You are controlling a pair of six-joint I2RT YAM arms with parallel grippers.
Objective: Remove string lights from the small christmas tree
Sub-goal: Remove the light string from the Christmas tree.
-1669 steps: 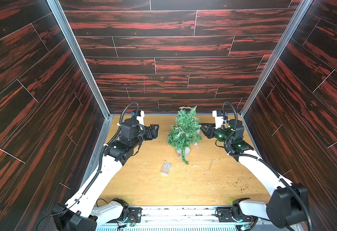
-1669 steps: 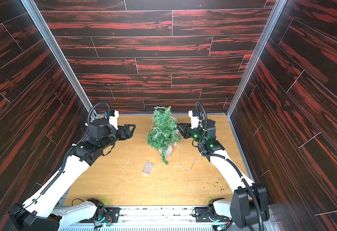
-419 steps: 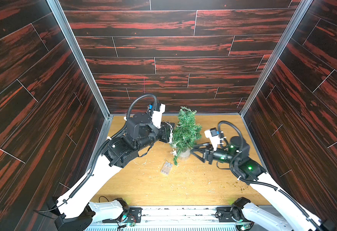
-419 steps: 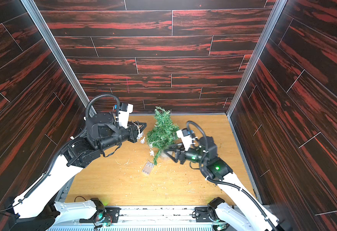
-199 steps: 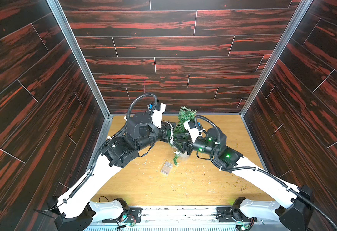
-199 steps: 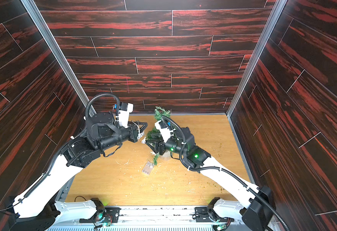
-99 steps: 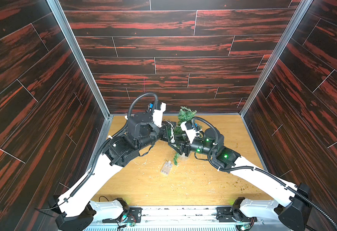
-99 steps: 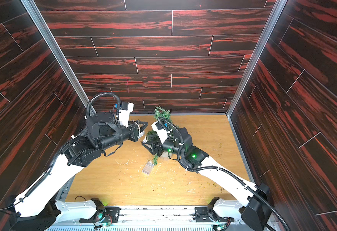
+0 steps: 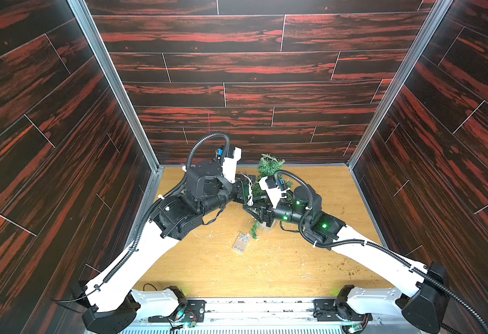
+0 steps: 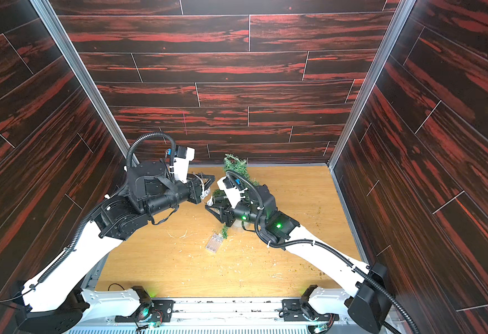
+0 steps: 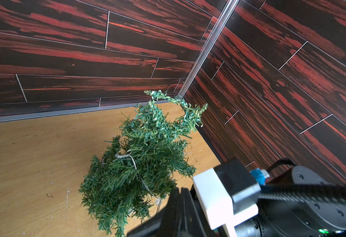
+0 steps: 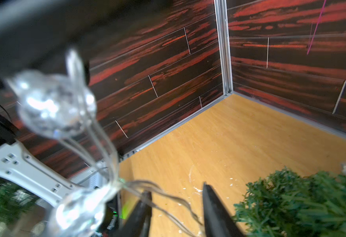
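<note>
While the left end effector [image 10: 206, 185] is clamped on the string lights [image 12: 51, 106] just beside the small christmas tree [image 11: 151, 143], the right end effector [image 12: 176, 190] sits part-open around trailing strands; I'd guess next up is pinching, then pulling away from the tree.

You had a pale wooden table [image 9: 208, 269] boxed in by dark, red-streaked panels [image 9: 237, 66] at nine, twelve and three o'clock, with metal posts [image 9: 112, 86] in the far corners. Pale shavings [image 9: 206, 235] lay scattered near its middle and dark crumbs [image 9: 349, 270] toward four o'clock. A metal rail [image 9: 251, 306] ran along six o'clock.
</note>
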